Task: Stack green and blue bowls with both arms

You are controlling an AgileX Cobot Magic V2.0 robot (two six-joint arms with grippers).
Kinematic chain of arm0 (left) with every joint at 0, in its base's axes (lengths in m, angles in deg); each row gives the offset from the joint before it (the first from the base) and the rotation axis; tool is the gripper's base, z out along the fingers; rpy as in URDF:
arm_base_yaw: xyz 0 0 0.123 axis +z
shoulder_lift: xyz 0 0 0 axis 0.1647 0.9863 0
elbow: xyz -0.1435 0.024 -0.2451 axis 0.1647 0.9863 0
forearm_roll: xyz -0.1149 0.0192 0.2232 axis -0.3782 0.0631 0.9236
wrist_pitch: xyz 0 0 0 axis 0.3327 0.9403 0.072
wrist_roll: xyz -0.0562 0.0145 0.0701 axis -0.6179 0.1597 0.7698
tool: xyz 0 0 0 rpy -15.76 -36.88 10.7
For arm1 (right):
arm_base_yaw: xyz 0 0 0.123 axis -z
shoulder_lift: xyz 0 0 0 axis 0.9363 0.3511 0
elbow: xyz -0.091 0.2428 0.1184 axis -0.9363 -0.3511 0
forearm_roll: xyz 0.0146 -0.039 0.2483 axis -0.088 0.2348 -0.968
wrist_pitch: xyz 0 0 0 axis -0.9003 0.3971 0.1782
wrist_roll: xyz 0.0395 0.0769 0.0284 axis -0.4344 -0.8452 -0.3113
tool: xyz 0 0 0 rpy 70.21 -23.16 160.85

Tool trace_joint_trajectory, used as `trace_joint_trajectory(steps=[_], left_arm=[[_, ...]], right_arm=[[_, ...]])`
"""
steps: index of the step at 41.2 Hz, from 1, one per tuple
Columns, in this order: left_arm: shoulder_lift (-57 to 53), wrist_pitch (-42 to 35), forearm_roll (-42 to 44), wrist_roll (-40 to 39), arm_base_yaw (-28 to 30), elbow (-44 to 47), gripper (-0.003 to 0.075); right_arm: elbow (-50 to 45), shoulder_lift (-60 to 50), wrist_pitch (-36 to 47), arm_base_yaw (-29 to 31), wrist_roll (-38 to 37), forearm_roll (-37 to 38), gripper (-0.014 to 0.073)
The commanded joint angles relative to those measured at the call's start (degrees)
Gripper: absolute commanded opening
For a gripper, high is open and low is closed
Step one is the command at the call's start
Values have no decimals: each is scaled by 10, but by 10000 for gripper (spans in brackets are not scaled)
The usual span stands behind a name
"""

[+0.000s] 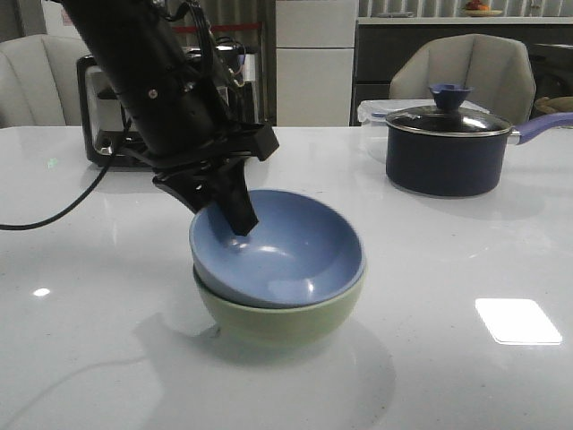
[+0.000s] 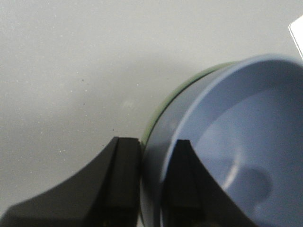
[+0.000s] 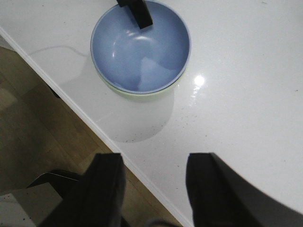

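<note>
The dusty blue matte bowl [image 1: 277,251] already sits nested inside the pale sage green matte bowl [image 1: 277,318], and the pair stands on the glossy white counter [image 1: 466,376] toward its near edge, well apart from the dark navy lidded pot [image 1: 448,148] at the far right. So the stacking itself looks done; the blue bowl does sit a little tilted in the green one, its rim higher on the left arm's side.

What remains, by my reading, is letting go and pulling back. The left claw [image 1: 235,213] is opening around the blue bowl's rim: in the left wrist view one dark finger [image 2: 124,179] lies outside the wall and the other inside, with the rim between them. Once it releases, the blue bowl should stay a little tilted.

The right claw [image 3: 152,189] holds nothing, its two fingers spread wide, and it hangs high above the counter's near edge, apart from the bowls. It seems to have no further part to play here.
</note>
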Motion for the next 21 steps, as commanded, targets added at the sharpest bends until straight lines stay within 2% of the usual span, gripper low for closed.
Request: trace_joint_trajectory(steps=[1,5,14,21], left_arm=[[-31,-2,-20,-1,-4,-18,362],[-35,-2,-20,-1,-4,-19,418],[-102,-1,-18,3,-5,-24,412],[-207,-5,-16,34,-9,4,405]], right_arm=[[16,-3,34,-1,3,-6,425],[16,-3,34,-1,3,-6,425],[16,-3,34,-1,3,-6,425],[16,-3,34,-1,3,-6,425]])
